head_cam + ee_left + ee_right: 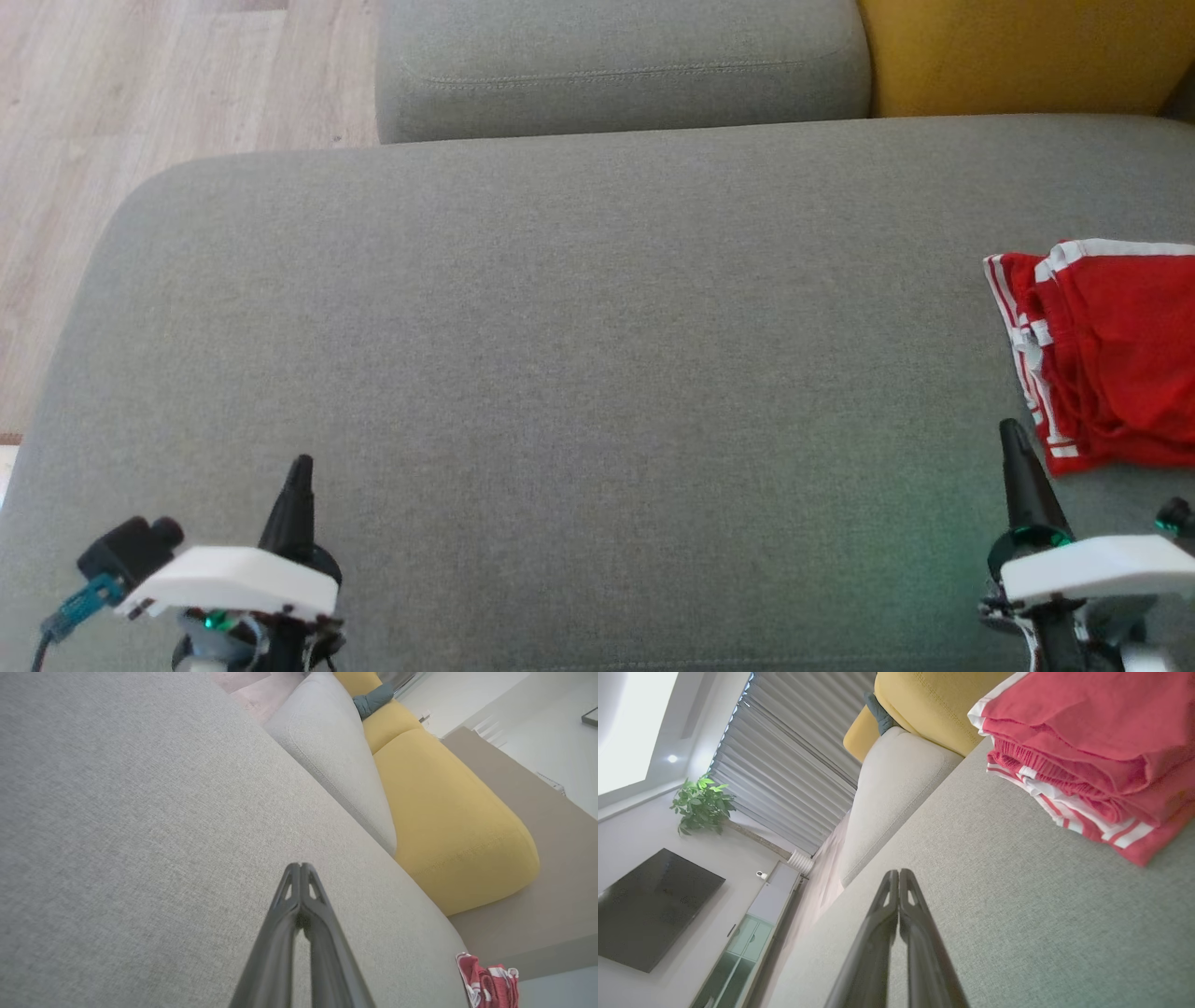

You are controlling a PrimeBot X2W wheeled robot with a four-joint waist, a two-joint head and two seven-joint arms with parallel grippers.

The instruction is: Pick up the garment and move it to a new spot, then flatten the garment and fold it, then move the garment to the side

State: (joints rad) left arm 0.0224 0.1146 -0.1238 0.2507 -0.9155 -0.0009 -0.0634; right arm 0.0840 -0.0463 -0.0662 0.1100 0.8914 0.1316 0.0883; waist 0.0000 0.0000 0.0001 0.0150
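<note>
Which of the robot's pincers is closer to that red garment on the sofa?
The right. The right pincer sits just beside the red garment, apart from it; the left pincer is far across the grey cushion.

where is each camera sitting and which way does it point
Head view: on the head, looking forward and down at the grey sofa seat; left fingers lower left, right fingers lower right, both shut.
Left wrist view: on the left wrist, looking along its shut fingers across the seat toward a yellow cushion.
Right wrist view: on the right wrist, low over the seat, looking along its shut fingers past the garment toward a television.
Shared: all three show the seat and the red garment.
</note>
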